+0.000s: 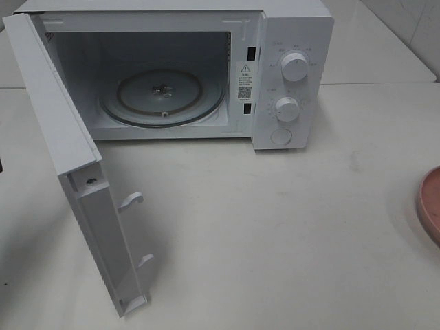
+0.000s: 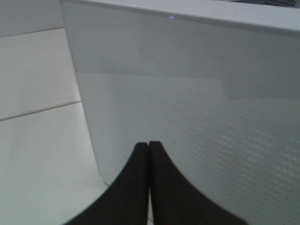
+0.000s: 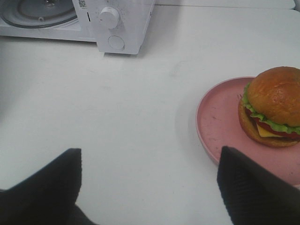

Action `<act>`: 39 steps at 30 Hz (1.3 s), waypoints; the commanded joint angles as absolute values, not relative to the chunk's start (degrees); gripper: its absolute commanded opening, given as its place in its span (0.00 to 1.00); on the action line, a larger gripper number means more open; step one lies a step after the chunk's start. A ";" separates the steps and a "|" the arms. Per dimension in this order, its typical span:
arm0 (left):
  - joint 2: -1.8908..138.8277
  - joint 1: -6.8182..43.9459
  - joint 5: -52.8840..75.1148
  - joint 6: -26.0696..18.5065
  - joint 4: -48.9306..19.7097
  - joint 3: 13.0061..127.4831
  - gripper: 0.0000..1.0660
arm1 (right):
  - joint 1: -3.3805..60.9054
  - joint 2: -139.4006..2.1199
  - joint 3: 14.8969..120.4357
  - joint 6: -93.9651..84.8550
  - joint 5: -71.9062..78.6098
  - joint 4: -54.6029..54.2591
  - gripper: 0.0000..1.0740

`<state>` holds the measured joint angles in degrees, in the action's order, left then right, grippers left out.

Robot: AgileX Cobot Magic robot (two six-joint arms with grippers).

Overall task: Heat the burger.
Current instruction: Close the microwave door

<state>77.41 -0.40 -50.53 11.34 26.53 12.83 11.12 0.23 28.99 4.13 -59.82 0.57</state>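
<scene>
The burger (image 3: 272,107), with an orange-brown bun, green lettuce and yellow cheese, sits on a round pink plate (image 3: 220,122) in the right wrist view. In the high view only the plate's edge (image 1: 430,203) shows at the far right; the burger is out of view there. My right gripper (image 3: 149,180) is open and empty, above the table a little short of the plate. My left gripper (image 2: 149,146) is shut and empty, its tips close to the outer face of the microwave door (image 2: 197,117). Neither gripper shows in the high view.
A white microwave (image 1: 289,69) stands at the back of the white table (image 1: 275,234), with its door (image 1: 75,179) swung wide open to the left. Its glass turntable (image 1: 163,95) is bare. Two knobs (image 1: 295,67) sit on its right panel. It also shows in the right wrist view (image 3: 112,23).
</scene>
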 commanded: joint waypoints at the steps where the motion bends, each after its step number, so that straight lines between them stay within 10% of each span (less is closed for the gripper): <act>1: 78.84 1.55 -52.54 11.97 27.33 13.18 0.00 | 10.71 1.83 29.05 3.84 -59.42 0.97 0.71; 21: 88.24 30.19 -55.23 -1.83 -9.68 17.93 0.00 | 10.71 1.83 29.05 3.84 -59.42 0.97 0.71; 39: 98.72 41.42 -52.25 -13.18 -29.45 32.60 0.00 | 10.71 1.83 29.05 3.84 -59.42 0.97 0.71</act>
